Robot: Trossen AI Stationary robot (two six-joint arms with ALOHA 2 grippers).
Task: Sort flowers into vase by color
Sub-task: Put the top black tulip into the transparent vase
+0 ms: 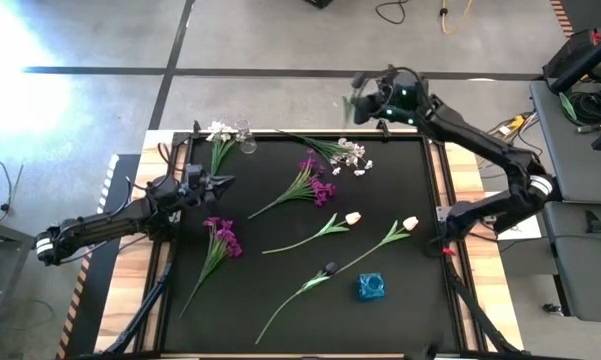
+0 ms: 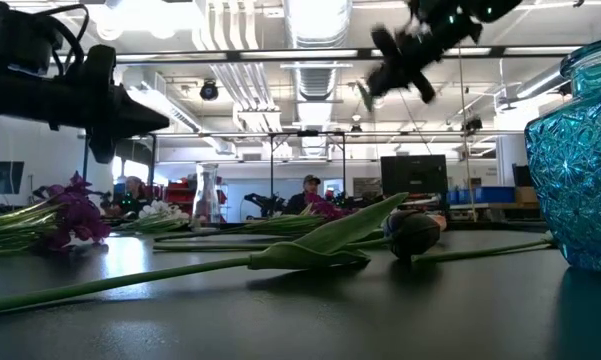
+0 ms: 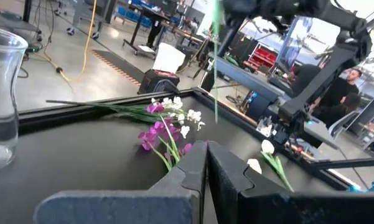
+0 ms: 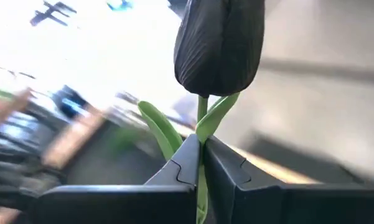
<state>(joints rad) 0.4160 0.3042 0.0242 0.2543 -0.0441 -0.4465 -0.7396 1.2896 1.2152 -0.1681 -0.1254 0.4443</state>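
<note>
A black mat (image 1: 400,300) covers the table top, framed by a pale wooden border (image 1: 467,180); around the table lies a grey floor (image 1: 100,100) crossed by dark tape lines (image 1: 230,71); cables (image 1: 450,15) trail over it at the far side; a grey side desk (image 1: 580,150) stands beyond the table's right edge, bearing a dark box with red trim (image 1: 580,55); seen level across the table, a workshop hall opens behind, with white ceiling ducts (image 2: 250,40), a dark monitor (image 2: 413,175) and a seated person (image 2: 307,193) far off; another person in dark clothing (image 3: 337,93) sits beside a bench.
</note>
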